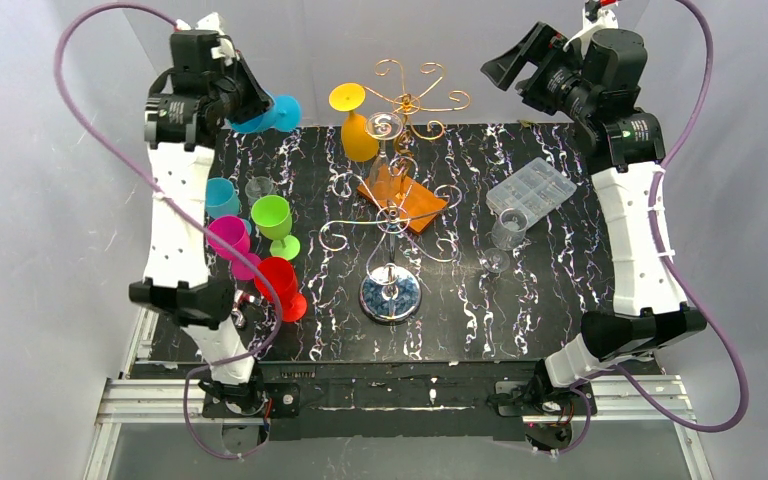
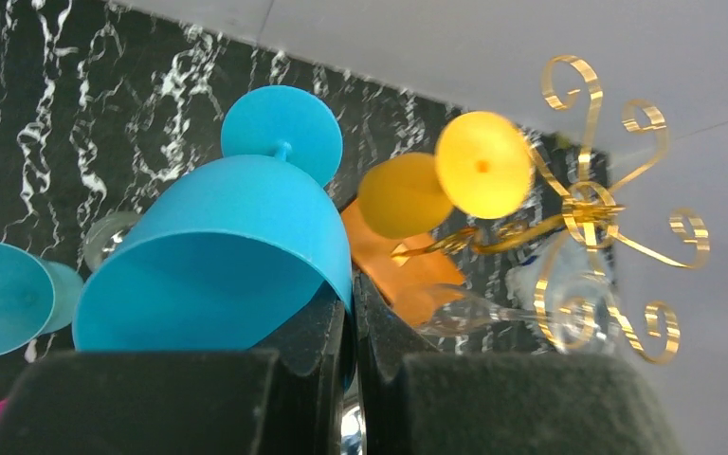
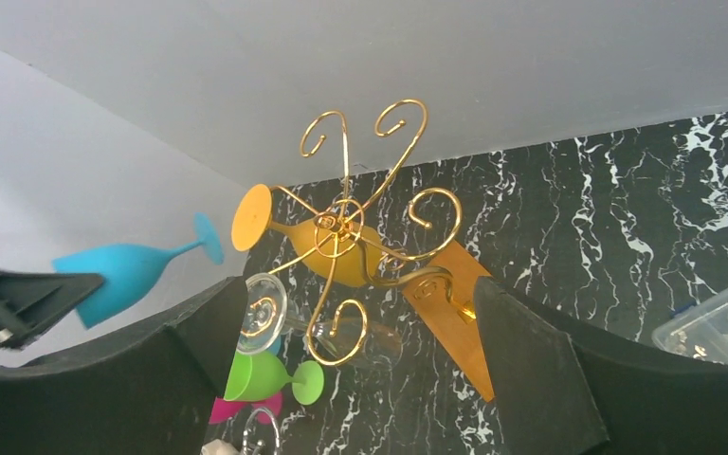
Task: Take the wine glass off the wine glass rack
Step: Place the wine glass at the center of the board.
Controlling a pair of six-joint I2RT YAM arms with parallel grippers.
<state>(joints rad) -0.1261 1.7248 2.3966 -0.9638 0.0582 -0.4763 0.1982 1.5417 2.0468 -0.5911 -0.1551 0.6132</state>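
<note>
Two grippers are raised over the far corners of the table [image 1: 520, 300]. On the left, the left gripper [image 2: 352, 313] is clamped on the bowl wall of the blue wine glass [image 2: 218, 256]. That glass is held aloft, apart from the wine glass rack [image 1: 407, 101] and to its left. It is tipped near horizontal, foot toward the rack. Below it, coloured glasses [image 1: 272, 215] are stood on the table. At centre, a yellow glass [image 1: 358, 128] and a clear glass [image 1: 386, 126] are hung on the rack. On the right, the right gripper [image 3: 360, 370] is spread wide, with nothing held. A set-down on the left side is judged to be next.
</note>
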